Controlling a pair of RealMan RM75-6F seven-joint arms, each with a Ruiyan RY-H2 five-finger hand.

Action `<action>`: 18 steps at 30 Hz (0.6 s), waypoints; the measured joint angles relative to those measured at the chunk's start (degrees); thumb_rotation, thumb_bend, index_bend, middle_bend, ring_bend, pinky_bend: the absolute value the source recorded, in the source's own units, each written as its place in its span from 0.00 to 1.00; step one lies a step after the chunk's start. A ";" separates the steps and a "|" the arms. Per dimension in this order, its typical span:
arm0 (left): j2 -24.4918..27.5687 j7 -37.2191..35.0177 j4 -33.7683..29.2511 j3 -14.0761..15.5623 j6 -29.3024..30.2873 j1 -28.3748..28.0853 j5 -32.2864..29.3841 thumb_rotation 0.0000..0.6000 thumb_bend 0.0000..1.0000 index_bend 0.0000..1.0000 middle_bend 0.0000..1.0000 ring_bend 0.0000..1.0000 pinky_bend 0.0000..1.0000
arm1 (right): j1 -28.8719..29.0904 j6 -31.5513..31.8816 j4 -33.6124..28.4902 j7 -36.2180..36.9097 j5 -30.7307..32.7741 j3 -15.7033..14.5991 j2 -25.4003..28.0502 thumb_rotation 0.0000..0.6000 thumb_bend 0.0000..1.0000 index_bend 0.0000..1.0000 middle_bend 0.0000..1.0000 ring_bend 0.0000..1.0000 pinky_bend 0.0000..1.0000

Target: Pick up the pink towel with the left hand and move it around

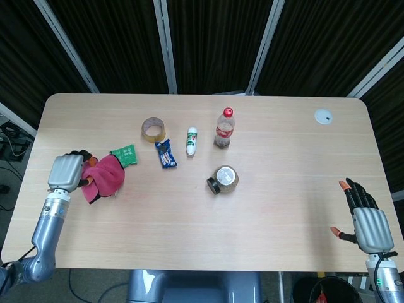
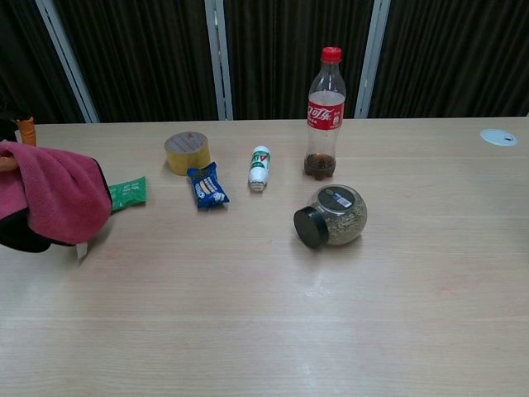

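The pink towel (image 1: pixel 105 176) hangs bunched from my left hand (image 1: pixel 65 172) at the table's left side, lifted a little above the wood. In the chest view the pink towel (image 2: pixel 58 194) droops at the far left edge, with only an orange fingertip (image 2: pixel 26 129) of that hand showing above it. My right hand (image 1: pixel 365 218) is at the front right corner, above the table top, fingers spread and holding nothing; the chest view does not show it.
A green packet (image 1: pixel 125 154) lies just right of the towel. Further right are a tape roll (image 1: pixel 153 129), a blue snack pack (image 1: pixel 166 153), a white tube (image 1: pixel 191 140), a cola bottle (image 1: pixel 224 127) and a tipped jar (image 1: pixel 223 179). A white disc (image 1: pixel 324 116) lies back right.
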 measured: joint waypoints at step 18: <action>7.30 -0.08 -4.62 5.95 4.81 4.08 5.79 1.00 0.00 0.09 0.00 0.00 0.00 | -0.10 0.12 -0.11 -0.41 -0.44 -0.24 0.17 1.00 0.00 0.03 0.00 0.00 0.15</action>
